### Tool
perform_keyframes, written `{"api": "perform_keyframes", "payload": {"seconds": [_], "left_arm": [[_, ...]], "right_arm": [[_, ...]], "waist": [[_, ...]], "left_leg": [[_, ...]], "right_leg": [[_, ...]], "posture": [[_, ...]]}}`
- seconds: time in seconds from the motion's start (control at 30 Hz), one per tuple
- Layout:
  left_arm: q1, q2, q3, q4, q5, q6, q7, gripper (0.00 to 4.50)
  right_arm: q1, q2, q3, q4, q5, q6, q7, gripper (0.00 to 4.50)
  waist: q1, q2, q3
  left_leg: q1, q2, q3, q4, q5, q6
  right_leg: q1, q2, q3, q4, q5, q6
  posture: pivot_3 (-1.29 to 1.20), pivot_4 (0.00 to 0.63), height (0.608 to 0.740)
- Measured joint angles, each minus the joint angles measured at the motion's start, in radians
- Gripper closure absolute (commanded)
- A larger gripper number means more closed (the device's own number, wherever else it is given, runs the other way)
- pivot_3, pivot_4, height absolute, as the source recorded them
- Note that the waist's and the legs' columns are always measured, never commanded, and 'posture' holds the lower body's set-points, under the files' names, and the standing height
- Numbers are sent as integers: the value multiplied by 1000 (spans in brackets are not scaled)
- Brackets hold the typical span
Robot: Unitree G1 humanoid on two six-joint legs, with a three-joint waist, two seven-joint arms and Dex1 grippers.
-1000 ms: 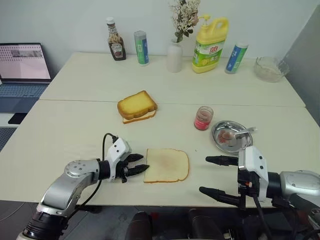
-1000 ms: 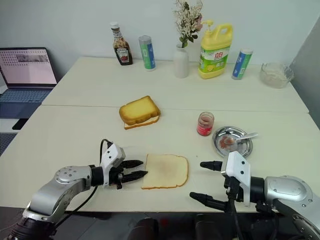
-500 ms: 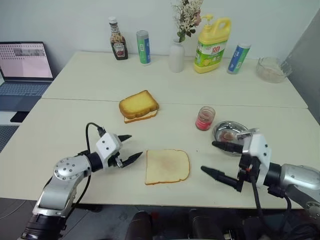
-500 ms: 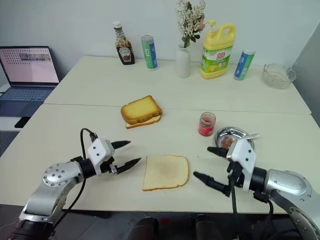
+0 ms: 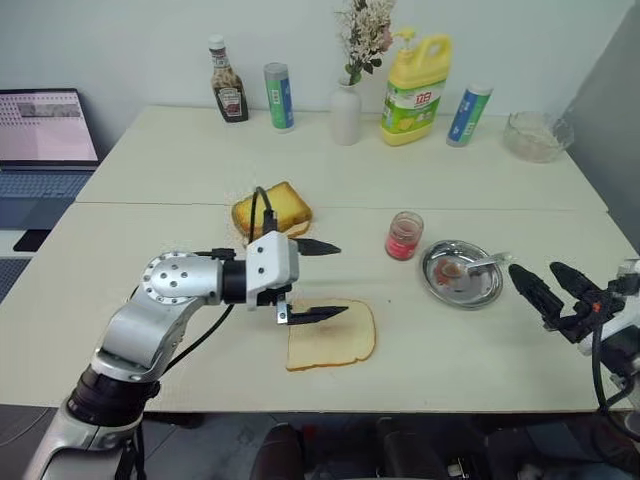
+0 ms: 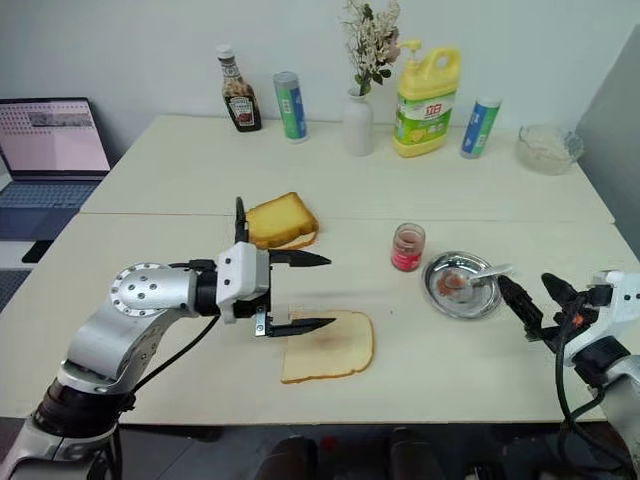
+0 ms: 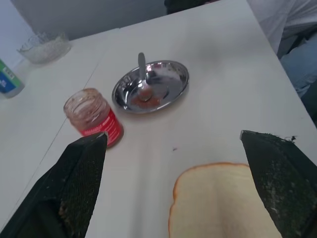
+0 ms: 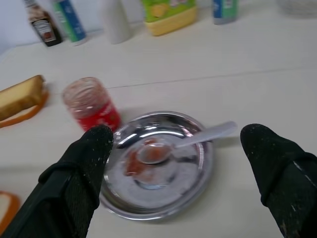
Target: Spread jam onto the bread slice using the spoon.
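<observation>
Cream laminate table (image 5: 180,150), two tops butting along a seam, is standing against a pale wall; a laptop (image 5: 45,135) is sitting on a lower surface off its left end.

Back edge: ketchup bottle (image 5: 222,66), blue-green canister (image 5: 277,96), white vase of flowers (image 5: 346,112), yellow detergent jug (image 5: 414,89), blue tube (image 5: 467,114), glass bowl (image 5: 536,137) at the right corner.

Middle: thick golden slice (image 5: 272,210) lying just behind the left tool (image 5: 318,280); jam (image 5: 404,236) jar standing open, just beside a steel dish (image 5: 460,274) in which the spoon (image 5: 470,268) is lying, bowl smeared red, handle pointing right.

Front: bread slice (image 5: 332,335) lying flat near the front edge, with bare tabletop on both sides.

Left tool is hovering above the bread's left part, fingers spread wide, gripping nothing. Right tool (image 5: 552,290) is hanging right of the dish, fingers likewise wide apart and empty, pointing toward the spoon.
</observation>
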Motion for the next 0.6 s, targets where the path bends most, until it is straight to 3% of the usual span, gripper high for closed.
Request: {"api": "perform_keyframes", "payload": {"seconds": [0.27,0.6], "left_arm": [[-69,-39,-64,17,65,0,5,23],[-68,-46,-70,18,87,1,7,23]], "right_arm": [[-239,44,55,355,-26,-24,7,0],[-373,50,71,655,-75,-60,96,0]], "waist": [[4,3,0],[6,5,1]], "left_leg": [[-1,-1,0,0,0,0],[-1,0,0,0,0,0]], "right_leg": [[0,0,0,-1,0,0],[-1,0,0,-1,0,0]], "posture": [[0,150,740],[0,150,740]]}}
